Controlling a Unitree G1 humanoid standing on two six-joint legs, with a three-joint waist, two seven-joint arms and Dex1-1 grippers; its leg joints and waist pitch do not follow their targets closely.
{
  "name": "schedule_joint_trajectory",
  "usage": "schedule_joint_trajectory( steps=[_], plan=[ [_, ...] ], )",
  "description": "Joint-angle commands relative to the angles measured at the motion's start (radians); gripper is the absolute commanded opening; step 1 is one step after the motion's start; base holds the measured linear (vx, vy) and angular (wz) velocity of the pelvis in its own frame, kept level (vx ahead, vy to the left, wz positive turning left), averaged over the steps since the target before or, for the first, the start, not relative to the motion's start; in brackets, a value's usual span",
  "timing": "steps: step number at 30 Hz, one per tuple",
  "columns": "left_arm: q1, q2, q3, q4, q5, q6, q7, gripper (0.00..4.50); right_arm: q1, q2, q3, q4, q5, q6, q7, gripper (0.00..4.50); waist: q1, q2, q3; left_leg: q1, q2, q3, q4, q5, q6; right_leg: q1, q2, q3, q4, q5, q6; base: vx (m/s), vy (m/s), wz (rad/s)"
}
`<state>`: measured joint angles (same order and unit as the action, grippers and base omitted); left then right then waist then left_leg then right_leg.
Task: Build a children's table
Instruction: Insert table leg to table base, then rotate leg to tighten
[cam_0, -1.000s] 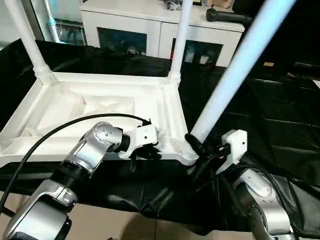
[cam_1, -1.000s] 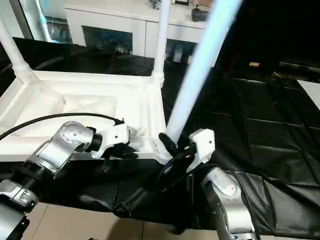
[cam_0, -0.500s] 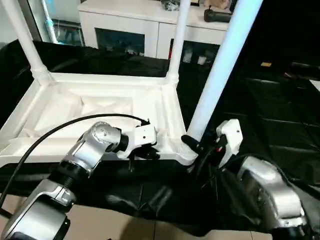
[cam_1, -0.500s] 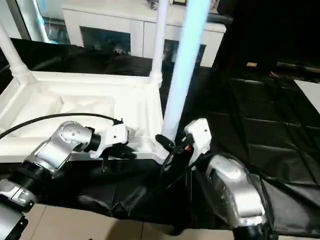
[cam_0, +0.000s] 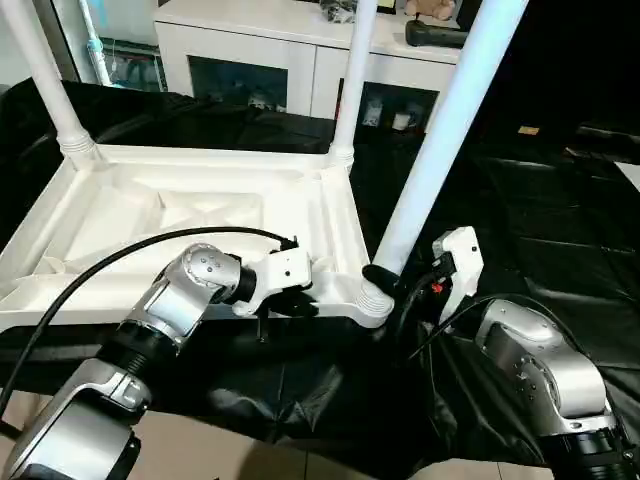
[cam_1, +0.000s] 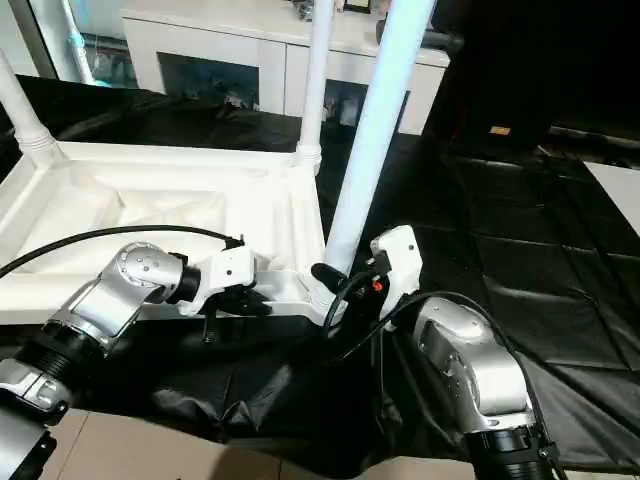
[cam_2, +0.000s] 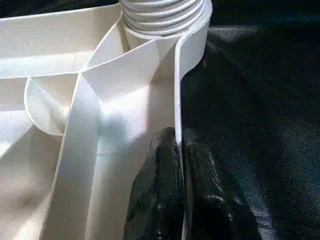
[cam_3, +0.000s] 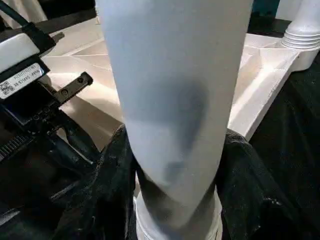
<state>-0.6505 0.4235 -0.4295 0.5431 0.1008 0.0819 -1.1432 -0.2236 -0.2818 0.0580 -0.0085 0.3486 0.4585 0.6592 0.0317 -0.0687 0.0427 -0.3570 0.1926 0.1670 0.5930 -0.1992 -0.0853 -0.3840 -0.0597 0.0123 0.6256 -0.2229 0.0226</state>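
The white tabletop (cam_0: 200, 157) lies upside down on the black cloth, ribbed side up. Two white legs (cam_0: 350, 80) (cam_0: 45, 75) stand in its far corner sockets. A third leg (cam_0: 445, 130) leans up and to the right out of the near right socket (cam_0: 372, 300). My right gripper (cam_0: 386, 282) is shut on that leg just above the socket, one finger (cam_3: 107, 175) on each side of the leg (cam_3: 175, 100). My left gripper (cam_2: 178, 139) is shut on the tabletop's near rim (cam_2: 177, 85), close to the same corner, one finger (cam_2: 155, 200) inside and one outside.
A white cabinet (cam_0: 290, 50) with glass doors stands behind the table, with a dark object (cam_0: 440, 35) on top. Black cloth (cam_0: 560, 230) covers the table to the right. My left arm's black cable (cam_0: 100, 270) arcs over the tabletop. The floor (cam_0: 250, 460) shows below the front edge.
The held leg has swung from a strong lean to the right to a steeper, more upright stand in the socket. My right forearm turned with it. The left gripper kept its hold.
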Motion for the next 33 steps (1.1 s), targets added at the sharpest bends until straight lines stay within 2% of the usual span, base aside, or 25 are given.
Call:
schedule_joint_trajectory(
  steps=[1,3,5,8,9,10,11,12,13,14,15,17,18,19,20,21,22,23,25,26,29,32,33],
  plan=[
    [0.001,0.003,0.012,-0.004,0.018,0.005,0.034,0.00,0.036,0.014,0.047,0.067,-0.025,0.061,-0.028,1.85,0.003,0.013,-0.037,0.004,0.033,-0.007,-0.092,-0.290,-0.030,0.015,-0.059,0.024,-0.090,-0.225,-0.179,0.000,0.000,0.00],
    [0.003,-0.004,0.028,0.002,0.016,0.017,0.066,0.00,0.014,0.041,0.022,0.118,-0.070,0.026,-0.122,1.85,0.002,0.014,-0.037,0.004,0.033,-0.008,-0.092,-0.297,-0.035,0.013,-0.059,0.024,-0.091,-0.239,-0.177,0.000,0.000,0.00],
    [0.000,-0.021,0.050,0.014,0.012,0.042,0.113,0.00,-0.016,0.070,-0.012,0.181,-0.114,0.000,-0.236,1.85,-0.005,0.018,-0.037,0.000,0.031,-0.013,-0.096,-0.311,-0.056,0.014,-0.060,0.022,-0.091,-0.282,-0.168,0.000,0.000,0.00],
    [-0.008,-0.041,0.064,0.023,0.014,0.072,0.159,0.00,-0.045,0.095,-0.040,0.236,-0.142,-0.021,-0.327,1.85,-0.015,0.018,-0.039,0.003,0.028,-0.013,-0.095,-0.326,-0.072,0.009,-0.058,0.022,-0.093,-0.298,-0.163,0.000,0.000,0.00],
    [-0.038,-0.094,0.075,0.044,0.022,0.130,0.235,0.00,-0.113,0.144,-0.077,0.331,-0.164,-0.045,-0.458,1.85,-0.015,0.020,-0.041,0.004,0.029,-0.013,-0.094,-0.318,-0.073,0.010,-0.059,0.023,-0.091,-0.281,-0.166,0.000,0.000,0.00],
    [-0.048,-0.112,0.079,0.052,0.023,0.148,0.258,0.00,-0.134,0.161,-0.089,0.358,-0.168,-0.052,-0.497,1.85,-0.024,0.020,-0.042,0.003,0.025,-0.011,-0.092,-0.311,-0.077,0.006,-0.056,0.023,-0.090,-0.262,-0.175,0.000,0.000,0.00],
    [-0.068,-0.142,0.079,0.066,0.025,0.168,0.285,0.00,-0.172,0.187,-0.106,0.398,-0.164,-0.052,-0.546,1.85,-0.024,0.021,-0.044,0.004,0.025,-0.011,-0.090,-0.299,-0.077,0.009,-0.056,0.022,-0.090,-0.250,-0.175,0.000,0.000,0.00],
    [-0.093,-0.181,0.076,0.084,0.029,0.187,0.315,0.00,-0.217,0.216,-0.126,0.447,-0.164,-0.054,-0.613,1.85,-0.024,0.019,-0.052,-0.001,0.022,-0.009,-0.084,-0.226,-0.070,0.019,-0.052,0.022,-0.082,-0.146,-0.181,0.000,0.000,0.00],
    [-0.093,-0.181,0.076,0.084,0.029,0.187,0.315,0.00,-0.217,0.216,-0.126,0.447,-0.164,-0.054,-0.613,1.85,-0.024,0.018,-0.055,0.000,0.022,-0.004,-0.079,-0.192,-0.065,0.019,-0.051,0.023,-0.077,-0.087,-0.185,0.000,0.000,0.00],
    [-0.113,-0.212,0.078,0.100,0.028,0.208,0.342,0.00,-0.250,0.232,-0.135,0.486,-0.169,-0.070,-0.659,1.85,-0.022,0.018,-0.057,-0.005,0.020,-0.003,-0.076,-0.126,-0.054,0.027,-0.049,0.021,-0.067,0.026,-0.197,0.000,0.000,0.00],
    [-0.145,-0.266,0.089,0.127,0.030,0.250,0.405,0.00,-0.301,0.259,-0.158,0.547,-0.163,-0.089,-0.723,1.85,-0.022,0.015,-0.058,-0.005,0.018,0.002,-0.072,-0.093,-0.043,0.029,-0.046,0.021,-0.063,0.102,-0.210,0.000,0.000,0.00],
    [-0.175,-0.317,0.100,0.154,0.028,0.283,0.460,0.00,-0.344,0.281,-0.175,0.598,-0.162,-0.116,-0.785,1.85,-0.016,0.018,-0.060,0.000,0.015,0.004,-0.069,-0.070,-0.037,0.031,-0.045,0.019,-0.060,0.156,-0.224,0.000,0.000,0.00],
    [-0.192,-0.350,0.104,0.169,0.030,0.300,0.493,0.00,-0.371,0.295,-0.185,0.631,-0.156,-0.132,-0.812,1.85,-0.014,0.013,-0.063,-0.003,0.017,0.003,-0.067,-0.050,-0.025,0.040,-0.046,0.020,-0.053,0.198,-0.228,0.000,0.000,0.00],
    [-0.206,-0.376,0.108,0.184,0.033,0.308,0.525,0.00,-0.393,0.308,-0.198,0.658,-0.152,-0.153,-0.854,1.85,-0.015,0.011,-0.063,-0.005,0.014,0.005,-0.066,-0.037,-0.016,0.041,-0.043,0.020,-0.054,0.225,-0.229,0.000,0.000,0.00],
    [-0.217,-0.400,0.112,0.196,0.034,0.317,0.555,0.00,-0.413,0.318,-0.210,0.686,-0.148,-0.176,-0.891,1.85,-0.013,0.008,-0.065,-0.001,0.015,0.006,-0.064,-0.014,-0.005,0.041,-0.043,0.019,-0.053,0.264,-0.232,0.000,0.000,0.00],
    [-0.217,-0.400,0.112,0.196,0.034,0.317,0.555,0.00,-0.413,0.318,-0.210,0.686,-0.148,-0.176,-0.891,1.85,-0.014,0.009,-0.066,-0.003,0.015,0.006,-0.064,-0.007,0.002,0.044,-0.043,0.018,-0.049,0.278,-0.236,0.000,0.000,0.00],
    [-0.227,-0.432,0.121,0.206,0.029,0.331,0.590,0.00,-0.438,0.332,-0.231,0.722,-0.133,-0.194,-0.933,1.85,-0.011,0.004,-0.066,-0.005,0.014,0.007,-0.063,0.004,0.019,0.048,-0.043,0.017,-0.050,0.298,-0.236,0.000,0.000,0.00],
    [-0.232,-0.456,0.129,0.208,0.022,0.347,0.609,0.00,-0.462,0.341,-0.243,0.759,-0.132,-0.213,-0.958,1.85,-0.011,0.005,-0.065,-0.002,0.015,0.007,-0.063,0.002,0.028,0.045,-0.045,0.017,-0.051,0.299,-0.240,0.000,0.000,0.00],
    [-0.229,-0.463,0.130,0.200,0.021,0.359,0.611,0.00,-0.474,0.343,-0.245,0.779,-0.139,-0.219,-0.963,1.85,-0.010,0.002,-0.063,-0.002,0.015,0.009,-0.063,-0.025,0.039,0.044,-0.046,0.017,-0.055,0.254,-0.241,0.000,0.000,0.00],
    [-0.229,-0.466,0.131,0.200,0.022,0.363,0.613,0.00,-0.481,0.342,-0.245,0.795,-0.144,-0.225,-0.965,1.85,-0.009,0.004,-0.062,-0.001,0.017,0.008,-0.064,-0.037,0.040,0.043,-0.047,0.016,-0.056,0.232,-0.238,0.000,0.000,0.00],
    [-0.221,-0.465,0.134,0.201,0.026,0.372,0.609,0.00,-0.498,0.341,-0.247,0.833,-0.151,-0.242,-0.969,1.85,-0.010,-0.001,-0.061,-0.002,0.018,0.008,-0.064,-0.052,0.043,0.042,-0.048,0.016,-0.057,0.198,-0.233,0.000,0.000,0.00],
    [-0.223,-0.464,0.137,0.210,0.026,0.376,0.615,0.00,-0.513,0.343,-0.257,0.865,-0.148,-0.264,-0.978,1.85,-0.013,-0.001,-0.060,-0.003,0.019,0.008,-0.065,-0.065,0.042,0.040,-0.049,0.015,-0.059,0.174,-0.234,0.000,0.000,0.00],
    [-0.226,-0.464,0.141,0.214,0.026,0.381,0.619,0.00,-0.529,0.337,-0.246,0.897,-0.162,-0.290,-0.967,1.85,-0.015,0.000,-0.060,-0.002,0.019,0.008,-0.065,-0.071,0.042,0.039,-0.049,0.015,-0.060,0.163,-0.235,0.000,0.000,0.00]
  ],
)
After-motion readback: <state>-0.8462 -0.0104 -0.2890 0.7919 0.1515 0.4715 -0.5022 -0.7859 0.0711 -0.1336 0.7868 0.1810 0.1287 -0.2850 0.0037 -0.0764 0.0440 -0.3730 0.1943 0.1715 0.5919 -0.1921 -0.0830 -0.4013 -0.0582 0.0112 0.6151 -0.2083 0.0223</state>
